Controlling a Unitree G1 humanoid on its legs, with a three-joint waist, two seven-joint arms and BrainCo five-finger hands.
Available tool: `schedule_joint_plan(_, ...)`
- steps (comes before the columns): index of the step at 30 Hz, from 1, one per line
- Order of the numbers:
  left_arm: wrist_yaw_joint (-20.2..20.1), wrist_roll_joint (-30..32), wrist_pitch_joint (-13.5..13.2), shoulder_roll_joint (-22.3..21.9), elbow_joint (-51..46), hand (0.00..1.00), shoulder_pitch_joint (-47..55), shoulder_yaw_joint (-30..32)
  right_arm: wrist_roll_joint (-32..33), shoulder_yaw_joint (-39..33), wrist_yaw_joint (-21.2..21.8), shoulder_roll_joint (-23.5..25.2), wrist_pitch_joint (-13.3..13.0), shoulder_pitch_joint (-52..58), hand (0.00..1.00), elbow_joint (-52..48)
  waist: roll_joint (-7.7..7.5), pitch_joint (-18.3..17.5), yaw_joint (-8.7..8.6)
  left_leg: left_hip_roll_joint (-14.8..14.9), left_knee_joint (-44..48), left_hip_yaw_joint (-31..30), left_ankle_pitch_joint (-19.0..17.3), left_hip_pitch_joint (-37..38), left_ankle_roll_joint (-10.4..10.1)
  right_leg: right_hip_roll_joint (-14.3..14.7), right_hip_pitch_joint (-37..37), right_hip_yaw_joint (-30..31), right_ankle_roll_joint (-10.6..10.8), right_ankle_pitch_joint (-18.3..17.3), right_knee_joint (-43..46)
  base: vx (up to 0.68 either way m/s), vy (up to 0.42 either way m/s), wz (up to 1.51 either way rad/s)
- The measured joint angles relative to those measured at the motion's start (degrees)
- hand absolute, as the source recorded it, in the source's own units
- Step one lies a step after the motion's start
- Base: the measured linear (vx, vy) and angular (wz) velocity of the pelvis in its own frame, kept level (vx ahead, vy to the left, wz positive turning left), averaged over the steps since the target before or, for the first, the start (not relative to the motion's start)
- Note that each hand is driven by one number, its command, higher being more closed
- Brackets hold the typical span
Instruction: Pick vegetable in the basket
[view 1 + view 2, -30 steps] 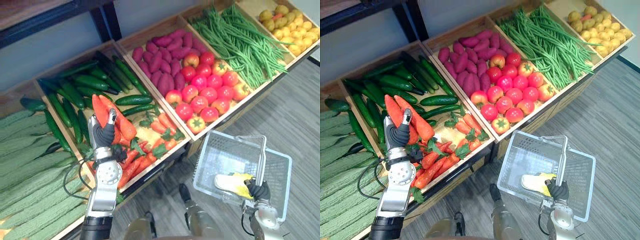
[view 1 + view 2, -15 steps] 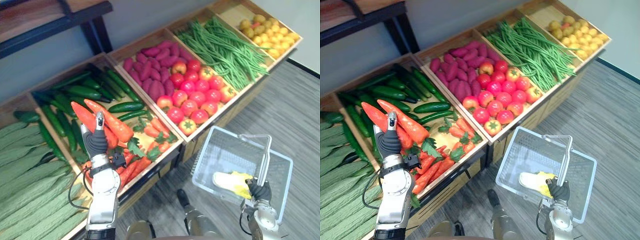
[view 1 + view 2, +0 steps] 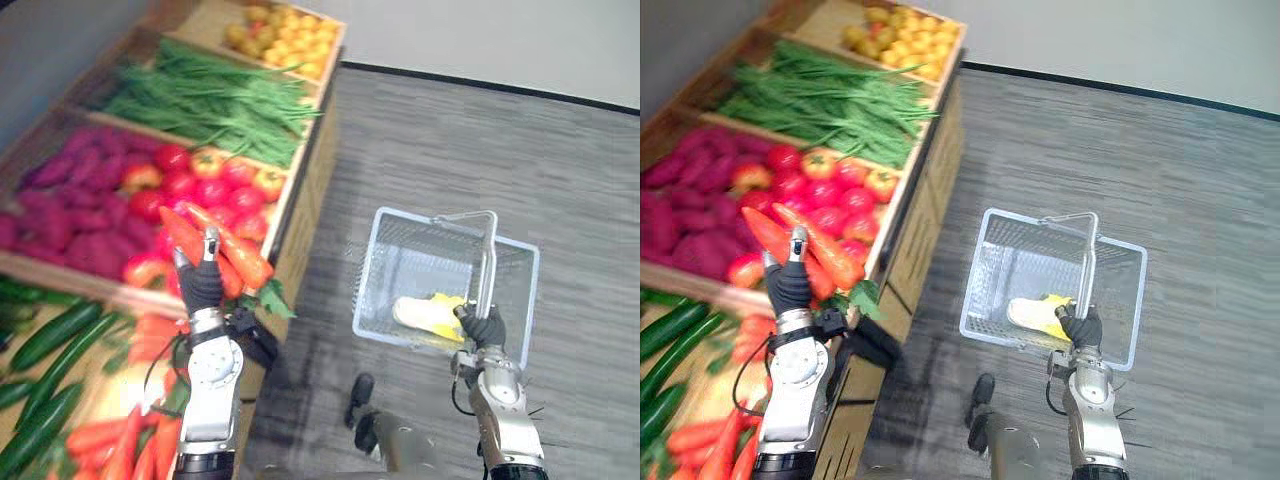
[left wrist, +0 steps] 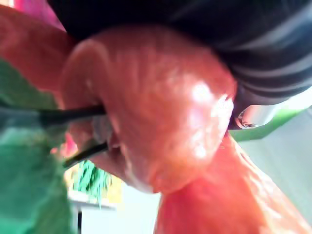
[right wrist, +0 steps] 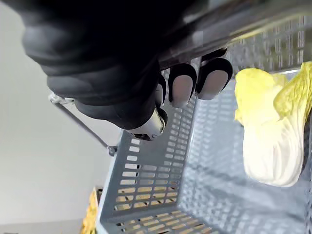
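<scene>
Far left, lower corner: cucumbers point(image 3: 40, 340) and loose carrots point(image 3: 125, 440) lie in the bins of a wooden stand point(image 3: 300, 215). Further up the stand, in order: purple sweet potatoes point(image 3: 60, 200), tomatoes point(image 3: 195, 180), green beans point(image 3: 220, 100), and small yellow produce point(image 3: 285, 30) in the last bin.

Left hand point(image 3: 200, 287): raised above the front edge of the stand, just beside the tomato bin. Its fingers are closed round a carrot bunch point(image 3: 225, 250) of at least 2 carrots. The orange roots point up and away from the wrist, and the green leaves point(image 3: 268, 300) hang below the hand. In the left wrist view the carrot flesh point(image 4: 161, 112) sits pressed against the dark cover, with leaves alongside. The carrot bunch is in this hand and well apart from the basket.

Centre right: a grey mesh basket point(image 3: 378, 270) hangs over the grey plank floor point(image 3: 450, 130), clear of the stand. 1 pale yellow-white cabbage point(image 3: 428, 312) lies on its bottom, toward the near wall. The handle point(image 3: 488, 255) stands upright across the basket.

Right hand point(image 3: 485, 328): at the near end of the handle. In the right wrist view its fingers point(image 5: 183, 85) are curled tight round the bar, with the cabbage below them inside the basket.
</scene>
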Motion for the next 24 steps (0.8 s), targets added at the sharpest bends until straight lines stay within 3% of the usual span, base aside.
schedule_joint_plan(1,-0.03,-0.01,-0.01,0.04,0.46,1.00,-0.30,-0.56,0.11,0.85,0.04,-0.50,-0.01,0.00,1.00,-0.58,-0.03,0.10,-0.06,-1.99,2.70,-5.96,-1.32,-3.97,-0.70,0.01,1.93,1.81,-0.37,-0.39,-0.69,0.32,0.076,-0.64)
schedule_joint_plan(3,0.01,-0.03,-0.03,0.11,0.51,1.00,-0.28,-1.06,1.63,1.18,0.14,-1.09,-0.03,-0.01,1.00,-1.53,-0.12,0.17,0.24,-5.71,1.30,-12.25,-2.67,-8.35,-1.44,-0.17,4.06,4.18,-0.23,-0.68,-1.79,0.27,0.133,-0.69)
schedule_joint_plan(5,0.04,-0.02,-0.06,0.60,1.11,1.00,-0.28,-2.32,3.91,2.22,0.25,-1.39,-0.08,-0.06,1.00,-3.36,-0.20,0.23,1.13,-12.49,-8.22,-22.44,-3.19,-12.85,-2.15,-0.29,6.52,8.09,0.52,-0.91,-2.86,0.25,0.146,-0.90)
schedule_joint_plan(6,0.03,-0.02,-0.04,0.68,1.43,1.00,-0.28,-2.53,4.60,2.78,0.37,-1.48,-0.09,-0.07,1.00,-3.71,-0.20,0.23,1.22,-14.03,-11.55,-25.07,-2.82,-13.34,-2.78,-0.28,6.95,8.95,0.87,-0.88,-2.88,0.14,0.104,-0.90)
schedule_joint_plan(7,0.03,-0.01,-0.03,0.72,1.82,1.00,-0.28,-2.96,5.66,3.97,0.83,-1.83,-0.10,0.04,1.00,-4.52,-0.16,0.20,1.29,-16.31,-18.76,-29.50,-1.02,-13.38,-5.40,-0.02,7.70,10.76,2.21,-0.49,-3.12,0.13,0.117,-0.92)
schedule_joint_plan(8,-0.01,0.02,-0.03,0.66,1.90,1.00,-0.36,-3.71,6.37,4.95,1.44,-1.84,-0.10,0.28,1.00,-5.71,0.13,0.05,1.34,-16.95,-24.75,-30.98,3.34,-12.97,-6.66,0.77,8.15,12.77,3.13,-0.47,-3.47,0.16,0.159,-0.98)
schedule_joint_plan(10,-0.21,0.12,0.15,0.89,3.47,1.00,-1.07,-5.15,7.56,6.76,2.31,-1.01,-0.09,1.22,1.00,-7.36,-1.36,-0.44,1.11,-17.04,-27.25,-28.58,4.26,-10.71,-5.77,0.18,8.60,16.06,4.19,-0.10,-4.01,0.21,0.185,-0.72)
schedule_joint_plan(14,-1.27,0.81,0.61,1.09,6.75,1.00,-5.55,-7.31,9.17,10.51,4.79,-0.83,-0.09,2.86,1.00,-10.32,-2.29,-1.18,0.81,-18.54,-33.21,-23.03,4.98,-6.57,-4.67,-1.46,8.55,21.43,6.32,-0.52,-3.85,0.13,0.164,-0.55)
schedule_joint_plan(19,-1.58,2.55,1.54,1.74,12.27,1.00,-8.21,-8.15,10.66,12.59,6.62,-0.74,-0.08,2.89,1.00,-10.31,-3.58,-2.17,-0.23,-20.17,-39.19,-20.67,6.37,-3.02,-3.69,-2.29,8.26,24.26,7.45,-1.17,-3.94,0.09,0.081,-0.25)
schedule_joint_plan(24,-2.50,2.61,2.49,2.86,16.36,1.00,-9.03,-10.11,10.65,13.74,7.54,-0.67,-0.07,2.94,1.00,-10.16,-3.91,-2.37,-0.73,-20.87,-40.91,-20.85,7.30,-2.22,-3.42,-2.70,7.83,25.47,7.52,-1.12,-4.13,0.07,0.054,-0.03)
